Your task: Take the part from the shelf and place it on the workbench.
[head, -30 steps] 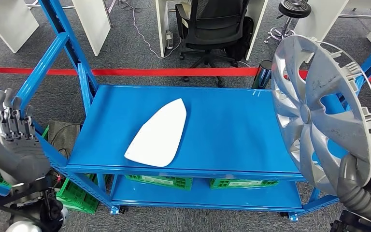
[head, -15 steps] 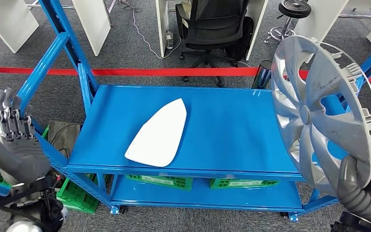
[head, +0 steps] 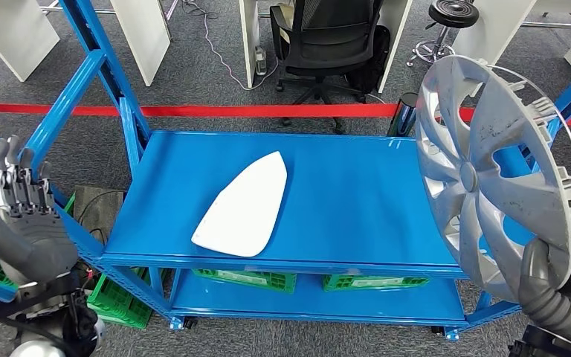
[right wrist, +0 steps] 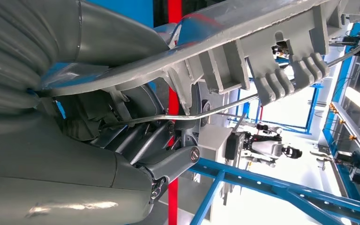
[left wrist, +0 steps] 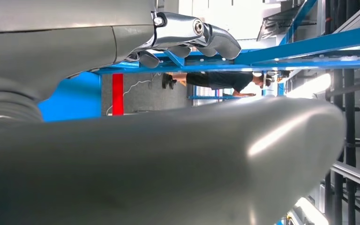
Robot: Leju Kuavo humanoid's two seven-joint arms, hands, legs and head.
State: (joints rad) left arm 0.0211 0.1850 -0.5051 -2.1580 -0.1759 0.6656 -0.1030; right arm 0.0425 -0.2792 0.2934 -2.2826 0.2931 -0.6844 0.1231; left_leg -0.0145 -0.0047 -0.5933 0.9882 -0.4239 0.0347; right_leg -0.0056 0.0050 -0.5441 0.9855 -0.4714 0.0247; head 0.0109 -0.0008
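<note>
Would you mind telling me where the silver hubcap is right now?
In the head view the silver hubcap stands on edge at the right, gripped at its lower rim by the right hand, beside the right end of the blue shelf.

From the head we get even, bright light and a sharp picture, with soft shadow under the blue shelf (head: 290,193). Our left wrist picture shows glare on the blurred thumb (left wrist: 262,136); the right wrist background is washed out white.

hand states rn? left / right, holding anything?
Left robot hand: open, fingers straight up, holding nothing.
Right robot hand: closed on the lower rim of the silver hubcap, held upright.
</note>
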